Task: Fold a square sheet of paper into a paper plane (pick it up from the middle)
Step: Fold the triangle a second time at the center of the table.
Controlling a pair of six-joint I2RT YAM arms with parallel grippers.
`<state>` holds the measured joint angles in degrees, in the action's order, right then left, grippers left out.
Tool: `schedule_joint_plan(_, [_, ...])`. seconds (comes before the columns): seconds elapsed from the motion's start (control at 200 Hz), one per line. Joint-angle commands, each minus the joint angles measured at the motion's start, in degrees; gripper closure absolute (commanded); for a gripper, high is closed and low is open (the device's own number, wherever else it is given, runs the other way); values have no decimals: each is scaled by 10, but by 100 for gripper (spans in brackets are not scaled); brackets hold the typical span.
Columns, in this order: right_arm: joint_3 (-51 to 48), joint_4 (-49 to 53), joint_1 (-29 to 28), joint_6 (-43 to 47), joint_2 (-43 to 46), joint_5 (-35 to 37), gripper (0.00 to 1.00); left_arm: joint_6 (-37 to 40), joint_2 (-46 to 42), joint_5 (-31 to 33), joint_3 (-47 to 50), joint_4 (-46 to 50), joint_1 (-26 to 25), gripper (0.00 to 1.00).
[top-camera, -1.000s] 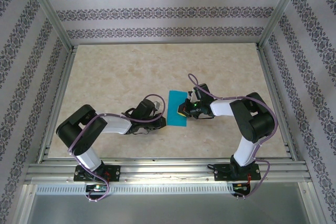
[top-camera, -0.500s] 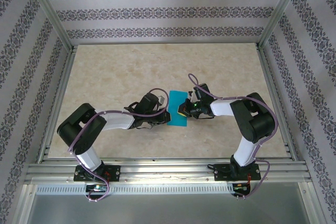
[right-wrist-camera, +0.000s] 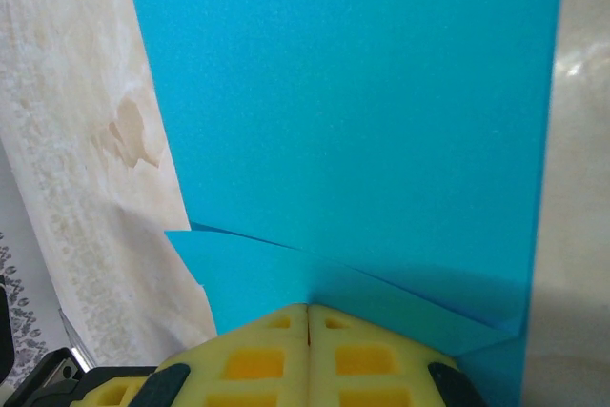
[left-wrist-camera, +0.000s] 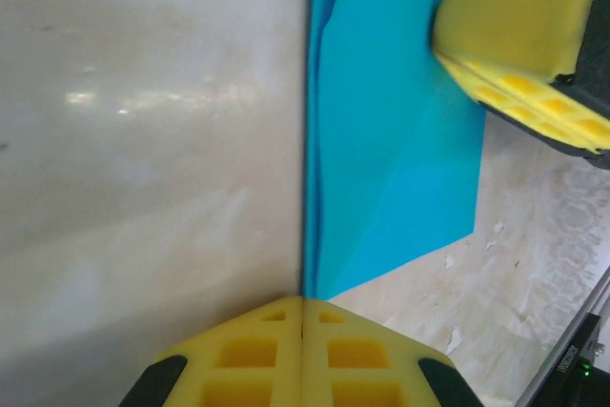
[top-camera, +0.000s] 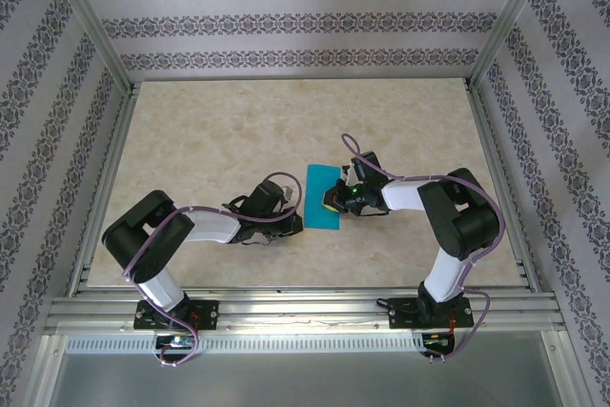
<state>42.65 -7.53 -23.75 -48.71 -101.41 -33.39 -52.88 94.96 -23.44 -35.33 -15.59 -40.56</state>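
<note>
Two robot arms meet at a thin teal-blue sheet of paper [top-camera: 322,195], folded into a narrow rectangle and lying flat near the middle of a beige marbled tabletop [top-camera: 219,131]. The paper's long sides run away from the arms' bases.

From the overhead view, the right gripper [top-camera: 331,200] reaches in from the right and sits on the paper's right half. Its wrist camera shows the two yellow foam fingers [right-wrist-camera: 257,355] pressed together with no gap between them. Their tip rests on the blue surface, clamping nothing. Just ahead of that tip, overlapping layers and a slanted fold edge show in the paper [right-wrist-camera: 362,92].

The left gripper [top-camera: 295,221] comes in low from the left, beside the near left corner of the sheet. In its own camera, the left gripper [left-wrist-camera: 303,304] also has its yellow fingers closed against each other. Their point stands at the near end of the paper's straight left edge. Whether it actually touches the paper cannot be told. Across the sheet in that same view, the right gripper's yellow fingers [left-wrist-camera: 515,26] bear down on the paper's far side.

Grey patterned wallpaper walls [top-camera: 286,16] in an aluminium frame [top-camera: 91,26] enclose the table.
</note>
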Motion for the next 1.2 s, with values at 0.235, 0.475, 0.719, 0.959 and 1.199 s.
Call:
schedule_joint_plan(0.235, [-12, 70, 8, 17, -15, 56, 100, 43, -89, 38, -14, 96, -8, 99])
schedule_joint_plan(0.475, [-8, 67, 8, 12, -11, 48, 100, 84, 15, -9, -132, 111, -8, 99])
schedule_joint_plan(0.719, [-3, 60, 6, 6, -6, 38, 100, 89, 86, 1, -150, 115, -7, 100])
schedule_joint_plan(0.959, [3, 63, -1, 14, 42, 18, 100, 71, 100, 5, -98, 95, -7, 100])
schedule_joint_plan(1.199, [-3, 51, -30, 11, 58, 2, 100, 58, 95, 3, -69, 70, -7, 100])
